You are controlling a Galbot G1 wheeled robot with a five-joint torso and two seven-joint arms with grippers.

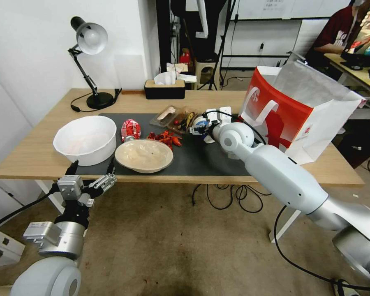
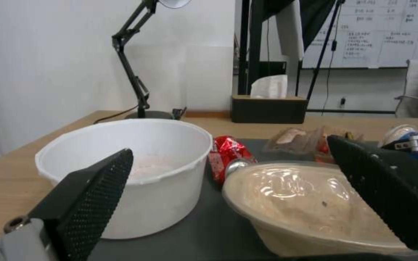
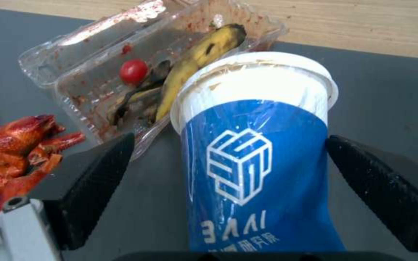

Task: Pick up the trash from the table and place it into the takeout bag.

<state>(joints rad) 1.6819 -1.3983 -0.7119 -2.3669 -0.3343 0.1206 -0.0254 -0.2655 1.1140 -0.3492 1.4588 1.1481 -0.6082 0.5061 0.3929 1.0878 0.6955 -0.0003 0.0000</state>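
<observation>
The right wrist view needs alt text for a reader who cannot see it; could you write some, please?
The right pincer is open around a blue-and-white cup on the dark mat, its fingers not touching it. Behind the cup a clear tray holds a banana peel and a cherry tomato; red crayfish shells lie nearby.

The wooden surface (image 1: pixel 37 154) in front of me has a dark mat (image 1: pixel 201 158) on it. A black lamp (image 1: pixel 92 65), a tissue box (image 1: pixel 164 88) and the red-and-white takeout bag (image 1: pixel 292 115) stand on the wood.
</observation>
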